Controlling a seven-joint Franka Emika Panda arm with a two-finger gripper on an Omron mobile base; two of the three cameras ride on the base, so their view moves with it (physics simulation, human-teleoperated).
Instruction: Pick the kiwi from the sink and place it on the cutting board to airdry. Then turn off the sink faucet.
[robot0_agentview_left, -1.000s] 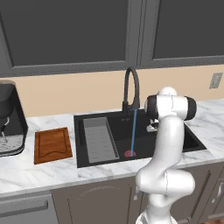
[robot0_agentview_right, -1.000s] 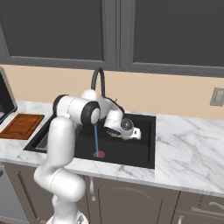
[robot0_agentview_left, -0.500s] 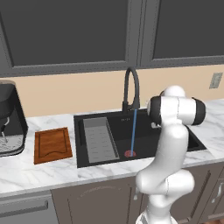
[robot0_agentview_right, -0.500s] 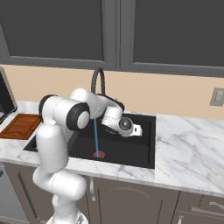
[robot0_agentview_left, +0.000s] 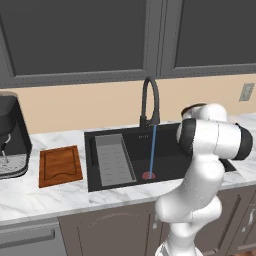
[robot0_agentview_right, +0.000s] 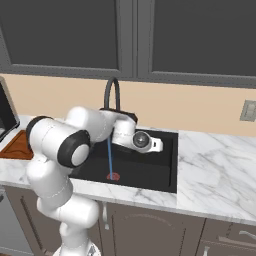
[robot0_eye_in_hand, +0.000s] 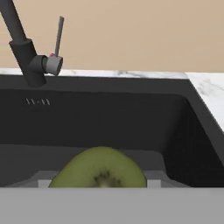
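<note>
The kiwi (robot0_eye_in_hand: 100, 170), olive-green with a cut face, sits right at the bottom of the hand view, and my gripper (robot0_eye_in_hand: 99, 183) is shut on it. In the right base view the gripper (robot0_agentview_right: 156, 145) hangs low over the right part of the black sink (robot0_agentview_right: 150, 172). The black gooseneck sink faucet (robot0_agentview_left: 150, 102) (robot0_agentview_right: 112, 95) (robot0_eye_in_hand: 22, 48) stands at the back, and a blue stream of water (robot0_agentview_left: 151, 150) (robot0_agentview_right: 109, 157) falls onto the red drain (robot0_agentview_left: 148, 175). The reddish-brown cutting board (robot0_agentview_left: 60, 165) (robot0_agentview_right: 15, 146) lies left of the sink.
A grey ribbed rack (robot0_agentview_left: 114, 160) fills the sink's left part. A black coffee machine (robot0_agentview_left: 11, 135) stands at the far left of the marble counter (robot0_agentview_right: 215, 170). The faucet's thin lever (robot0_eye_in_hand: 58, 33) stands upright. Dark cabinets hang above, and an outlet (robot0_agentview_right: 248, 110) is on the wall.
The jaws have closed slightly further on the kiwi. My arm's elbow has swung outward while the hand stays low in the right part of the sink. Water keeps running.
</note>
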